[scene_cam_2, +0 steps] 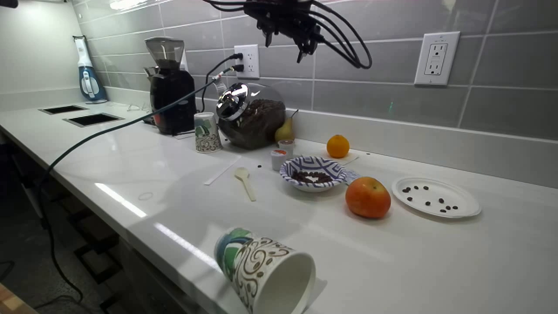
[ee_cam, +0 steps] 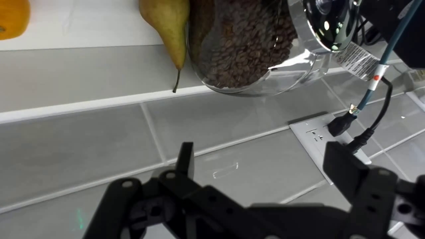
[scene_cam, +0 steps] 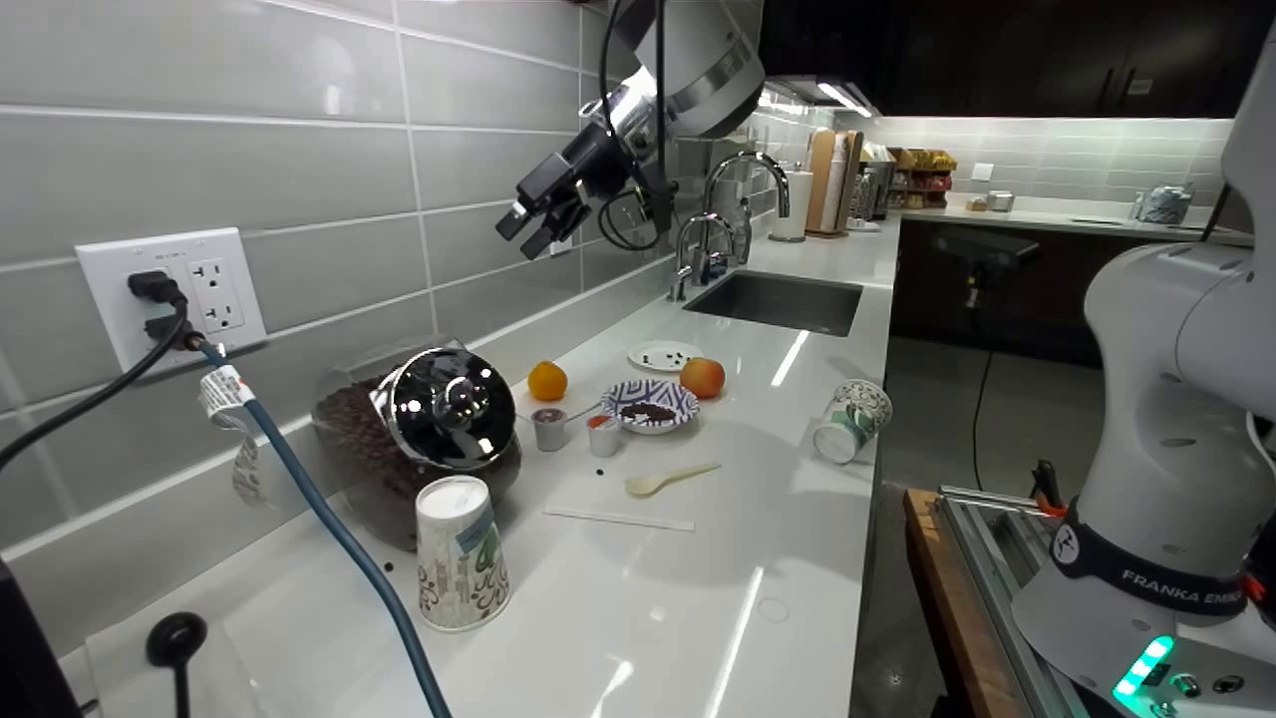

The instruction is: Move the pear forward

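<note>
"Wrist view, and the pear (ee_cam: 171,30) sits neck up, close beside the glass jar (ee_cam: 245,49) at the back of the tabletop (ee_cam: 113,26)!"

"And the gripper (ee_cam: 262,161)?"

"Fingers wide apart, holding nothing!"

"How does it handle, that pear?"

"Light, firm, easily bruised, I'd guess; smooth enough to slip."

"Best hold?"

"Upper body, gently; that thin stem (ee_cam: 178,79) may snap. Looks tight for a finger on the jar side!"
</note>
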`<control>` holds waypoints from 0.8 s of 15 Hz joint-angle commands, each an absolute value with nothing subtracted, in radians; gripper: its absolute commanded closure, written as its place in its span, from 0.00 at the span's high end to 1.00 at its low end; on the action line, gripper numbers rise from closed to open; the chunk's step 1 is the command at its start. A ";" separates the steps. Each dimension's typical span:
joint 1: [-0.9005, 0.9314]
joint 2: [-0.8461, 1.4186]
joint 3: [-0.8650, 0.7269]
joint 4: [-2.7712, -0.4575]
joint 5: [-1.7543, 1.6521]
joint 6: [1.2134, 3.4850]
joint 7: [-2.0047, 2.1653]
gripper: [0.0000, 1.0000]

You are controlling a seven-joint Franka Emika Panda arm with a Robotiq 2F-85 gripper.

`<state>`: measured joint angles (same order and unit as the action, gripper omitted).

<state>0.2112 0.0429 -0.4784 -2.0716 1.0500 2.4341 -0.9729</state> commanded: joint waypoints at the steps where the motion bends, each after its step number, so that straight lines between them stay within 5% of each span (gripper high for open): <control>1: 0.019 0.220 -0.312 -1.915 1.156 2.346 -1.008 1.00; 12: -0.094 0.233 -0.182 -1.926 1.105 2.379 -0.944 1.00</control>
<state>-0.0461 0.2198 -0.2362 -1.9358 1.1109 2.3834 -0.9787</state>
